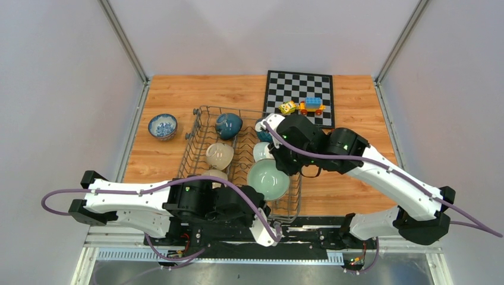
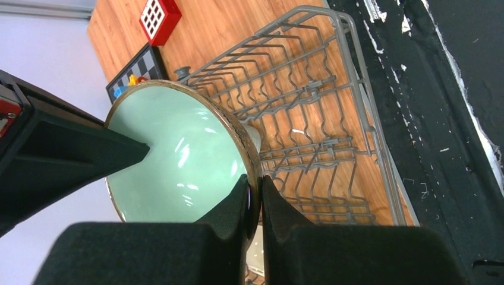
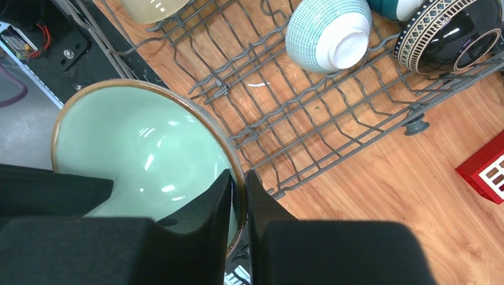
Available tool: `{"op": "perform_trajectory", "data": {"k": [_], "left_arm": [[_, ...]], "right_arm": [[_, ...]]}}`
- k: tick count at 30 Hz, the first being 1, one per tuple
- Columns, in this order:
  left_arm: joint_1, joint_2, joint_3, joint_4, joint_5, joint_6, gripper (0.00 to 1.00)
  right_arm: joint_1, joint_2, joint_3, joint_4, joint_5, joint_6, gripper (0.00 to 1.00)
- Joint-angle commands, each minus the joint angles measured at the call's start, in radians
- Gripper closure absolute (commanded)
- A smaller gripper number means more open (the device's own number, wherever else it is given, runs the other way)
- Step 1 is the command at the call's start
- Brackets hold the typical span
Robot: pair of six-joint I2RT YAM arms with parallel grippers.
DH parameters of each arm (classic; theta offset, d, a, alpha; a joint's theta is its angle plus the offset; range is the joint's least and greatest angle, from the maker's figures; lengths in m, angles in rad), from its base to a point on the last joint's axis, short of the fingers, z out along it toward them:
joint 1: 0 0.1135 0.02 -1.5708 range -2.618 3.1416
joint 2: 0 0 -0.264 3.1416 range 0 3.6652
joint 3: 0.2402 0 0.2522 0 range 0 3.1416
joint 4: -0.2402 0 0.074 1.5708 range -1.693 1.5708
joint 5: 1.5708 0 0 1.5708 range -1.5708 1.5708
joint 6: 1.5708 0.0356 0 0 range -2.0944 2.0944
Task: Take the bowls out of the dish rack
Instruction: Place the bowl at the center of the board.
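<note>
A pale green bowl (image 1: 268,178) with a brown rim is held tilted over the near right part of the grey wire dish rack (image 1: 196,142). My left gripper (image 2: 255,185) is shut on the bowl's rim at its near side (image 1: 265,200). My right gripper (image 3: 239,189) is shut on the same rim at its far right side (image 1: 287,168). Inside the rack are more bowls: a dark teal one (image 1: 228,125), a beige one (image 1: 219,155), a teal-checked one (image 3: 328,32) and a dark brown striped one (image 3: 451,32). A blue-and-white bowl (image 1: 162,126) sits on the table left of the rack.
A chessboard (image 1: 299,95) lies behind the rack with toy blocks (image 1: 311,105) on it. A red block (image 3: 484,169) lies on the wood right of the rack. The black base rail (image 1: 309,228) runs along the table's near edge.
</note>
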Motion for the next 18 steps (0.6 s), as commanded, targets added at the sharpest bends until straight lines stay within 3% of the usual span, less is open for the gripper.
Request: {"op": "perform_trajectory", "data": {"k": [1,3,4,7,9,10,11,15,18], "left_arm": [[-0.011,-0.026,0.009,0.082,-0.027,-0.006,1.00],[-0.011,-0.030,0.000,0.113,-0.038,-0.023,0.99],[-0.011,-0.036,-0.006,0.134,-0.046,-0.034,0.92],[-0.010,-0.063,-0.037,0.200,-0.110,-0.068,0.46],[-0.011,-0.090,-0.071,0.254,-0.162,-0.096,0.25],[-0.011,-0.106,-0.087,0.279,-0.187,-0.113,0.05],[-0.011,-0.122,-0.104,0.308,-0.214,-0.132,0.01],[-0.007,-0.168,-0.150,0.425,-0.388,-0.276,0.00],[0.047,-0.150,-0.085,0.379,-0.463,-0.514,0.00]], "right_arm": [[0.012,-0.012,-0.019,-0.037,0.044,-0.007,0.93],[0.012,-0.019,-0.023,-0.031,0.060,0.003,1.00],[0.012,-0.028,-0.028,-0.026,0.072,0.010,1.00],[0.011,-0.058,-0.043,-0.015,0.152,0.037,1.00],[0.006,-0.084,-0.055,-0.014,0.216,0.052,1.00],[0.002,-0.101,-0.064,-0.009,0.244,0.063,1.00],[-0.003,-0.119,-0.074,0.000,0.264,0.076,1.00],[-0.039,-0.195,-0.133,0.034,0.333,0.119,1.00],[-0.060,-0.248,-0.184,0.063,0.390,0.155,1.00]]}}
